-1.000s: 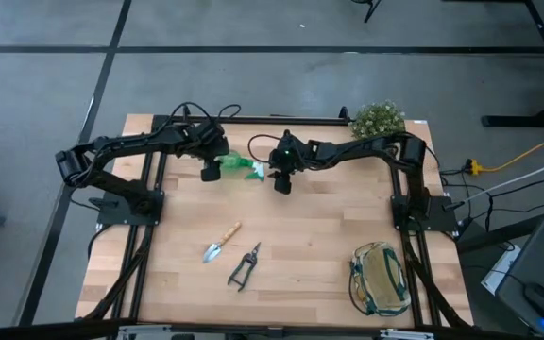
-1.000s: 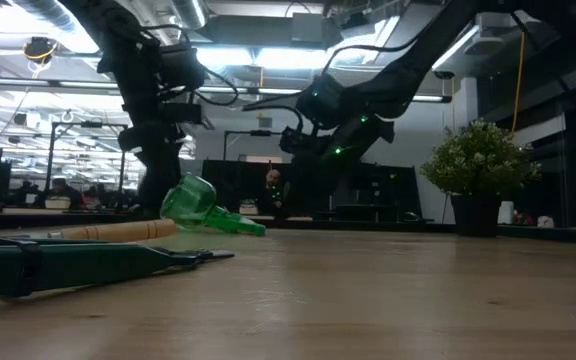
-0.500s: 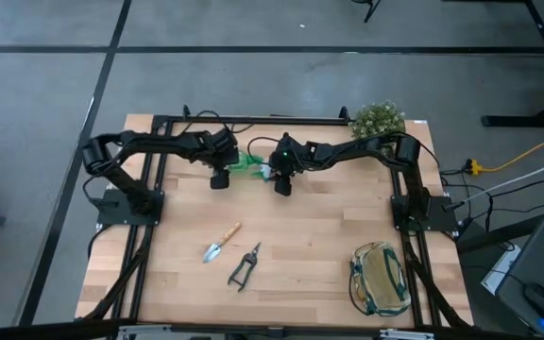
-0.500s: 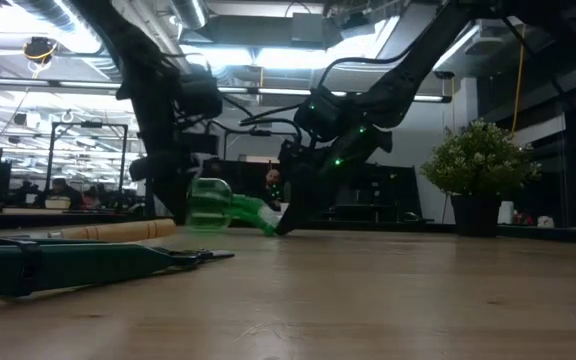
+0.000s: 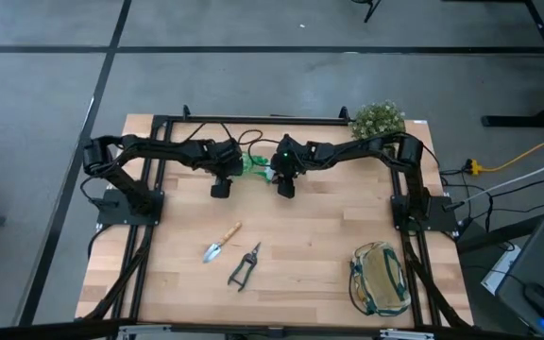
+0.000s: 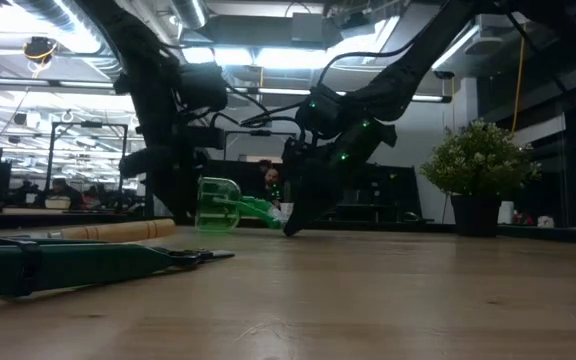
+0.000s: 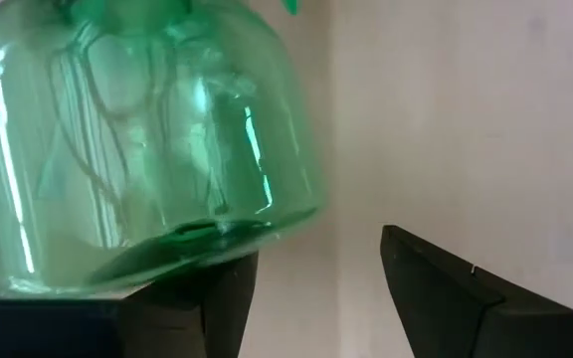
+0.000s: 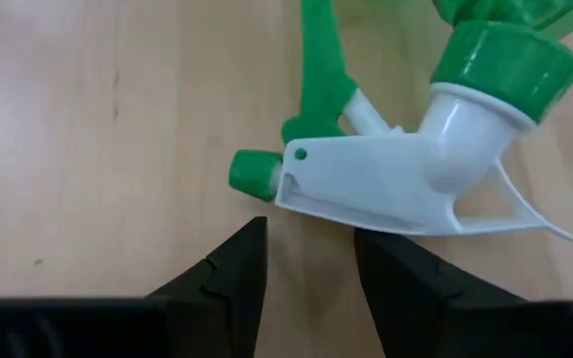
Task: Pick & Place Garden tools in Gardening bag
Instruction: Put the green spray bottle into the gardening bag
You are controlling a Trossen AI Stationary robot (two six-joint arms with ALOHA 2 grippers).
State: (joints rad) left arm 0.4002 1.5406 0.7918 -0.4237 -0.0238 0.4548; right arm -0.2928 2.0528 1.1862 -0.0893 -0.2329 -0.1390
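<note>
The green translucent spray bottle (image 5: 250, 167) lies on its side at the table's far middle, between my two grippers. Its white nozzle (image 8: 386, 174) points toward my right gripper. My left gripper (image 5: 220, 187) is open at the bottle's base (image 7: 167, 249); one finger is under the base rim and the other stands free beside it. My right gripper (image 5: 286, 185) is open a little, pointing down, with its fingertips just short of the nozzle. The wooden-handled trowel (image 5: 221, 243) and the green-handled shears (image 5: 244, 266) lie flat at the near middle. The beige bag (image 5: 380, 278) stands at the near right. My left gripper has one finger (image 7: 202, 298) right at the lower rim of the bottle's base (image 7: 182, 239); I cannot tell whether it touches. My right gripper has one fingertip (image 8: 247, 249) close below the nozzle's green tip (image 8: 255, 171); I cannot tell whether it touches.
A bushy potted plant (image 5: 378, 119) stands at the far right corner. Bare wood lies between the bottle and the near tools, and between the shears and the bag. Black frame rails (image 5: 149, 236) run along the left and right sides.
My left gripper has moved toward the table's right and near edges, coming up behind the bottle's base. My right gripper has come down to the table at the nozzle. The bottle has slid a little toward the right gripper.
</note>
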